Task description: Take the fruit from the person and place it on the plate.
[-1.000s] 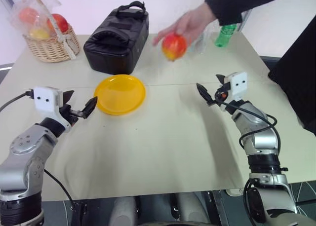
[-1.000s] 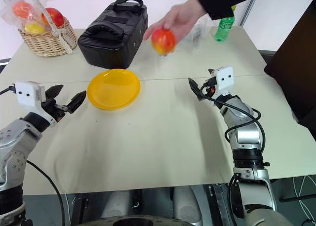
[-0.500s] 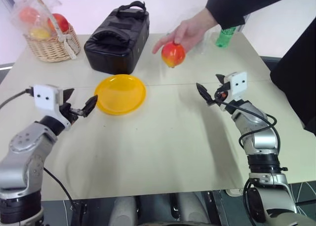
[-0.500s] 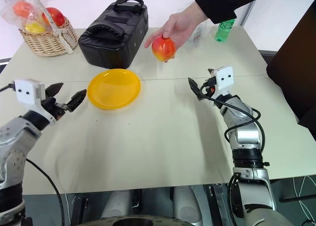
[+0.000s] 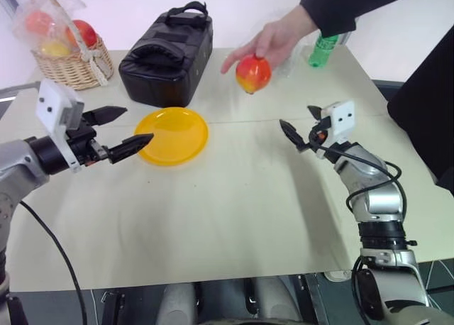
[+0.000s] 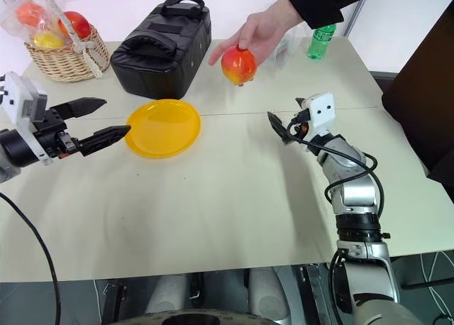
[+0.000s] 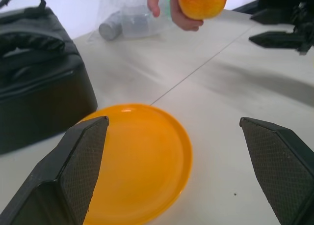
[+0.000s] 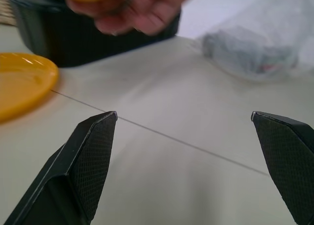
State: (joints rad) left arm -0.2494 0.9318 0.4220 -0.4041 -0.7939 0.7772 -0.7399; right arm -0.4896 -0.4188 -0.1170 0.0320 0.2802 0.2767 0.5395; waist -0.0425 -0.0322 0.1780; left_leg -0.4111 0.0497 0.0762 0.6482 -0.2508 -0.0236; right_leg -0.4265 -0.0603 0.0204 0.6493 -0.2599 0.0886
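Observation:
The person's hand (image 5: 278, 35) holds the fruit (image 5: 253, 73), red blending into yellow-orange, in the air over the far middle of the table. The round yellow-orange plate (image 5: 172, 135) lies empty on the table, nearer and to the left of the fruit. My left gripper (image 5: 138, 124) is open and raised, pointing right, with its fingertips at the plate's left edge. My right gripper (image 5: 296, 117) is open and points left, below and to the right of the fruit. The left wrist view shows the plate (image 7: 142, 161) below the fruit (image 7: 202, 1).
A black bag (image 5: 167, 55) stands behind the plate. A wicker basket (image 5: 71, 66) with bagged fruit sits at the far left corner. A green bottle (image 5: 323, 52) and a clear plastic bag (image 7: 127, 23) lie at the far edge behind the hand.
My left arm has lifted and swung its gripper to point right, level over the plate's left edge. The hand with the fruit dipped a little, then hovered. The right gripper has barely shifted.

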